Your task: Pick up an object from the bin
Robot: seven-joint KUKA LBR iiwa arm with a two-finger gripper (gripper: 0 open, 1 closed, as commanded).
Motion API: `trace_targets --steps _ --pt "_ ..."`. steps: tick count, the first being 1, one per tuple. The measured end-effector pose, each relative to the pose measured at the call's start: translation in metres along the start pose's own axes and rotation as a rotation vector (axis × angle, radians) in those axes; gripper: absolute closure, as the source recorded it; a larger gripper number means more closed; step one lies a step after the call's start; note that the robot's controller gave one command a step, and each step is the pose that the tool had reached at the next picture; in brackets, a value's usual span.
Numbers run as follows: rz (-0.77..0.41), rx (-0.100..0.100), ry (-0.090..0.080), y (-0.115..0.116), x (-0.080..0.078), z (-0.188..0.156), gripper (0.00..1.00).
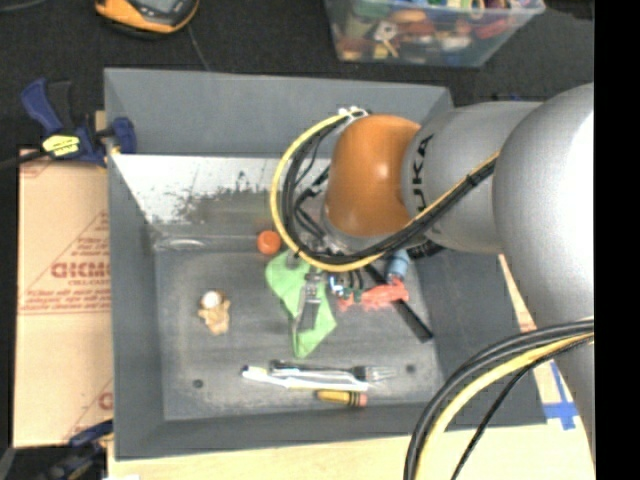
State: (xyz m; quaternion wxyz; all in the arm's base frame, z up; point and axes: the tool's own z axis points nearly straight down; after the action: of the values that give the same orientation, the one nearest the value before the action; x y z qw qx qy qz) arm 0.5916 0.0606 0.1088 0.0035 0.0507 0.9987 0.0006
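My grey bin holds a green cloth mid-floor and an orange ball just behind it. A tan figurine lies to the left, with a fork and a yellow crayon along the front. The gripper is down over the green cloth, and I cannot tell whether it is clenched or released.

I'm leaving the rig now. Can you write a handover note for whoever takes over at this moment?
Gripper: down over the green cloth in the middle of the bin; open or shut can't be told.
Nearby: orange ball, red thing, black stick.
Elsewhere: tan figure at left; fork and crayon by the near wall.
Done: nothing seen lifted.
Left: grasp one thing and lift it out.
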Motion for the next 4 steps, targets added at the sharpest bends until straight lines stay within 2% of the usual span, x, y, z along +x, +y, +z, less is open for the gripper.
trace_targets --steps 1,2,3,4 --pt "-0.340 0.003 -0.003 -0.133 -0.023 -0.053 0.00" --pt "0.202 -0.001 -0.009 -0.068 -0.042 -0.052 0.00" --pt "-0.177 0.007 -0.010 -0.104 -0.042 0.002 0.00" --pt "-0.403 0.011 -0.014 -0.193 -0.011 0.037 1.00"
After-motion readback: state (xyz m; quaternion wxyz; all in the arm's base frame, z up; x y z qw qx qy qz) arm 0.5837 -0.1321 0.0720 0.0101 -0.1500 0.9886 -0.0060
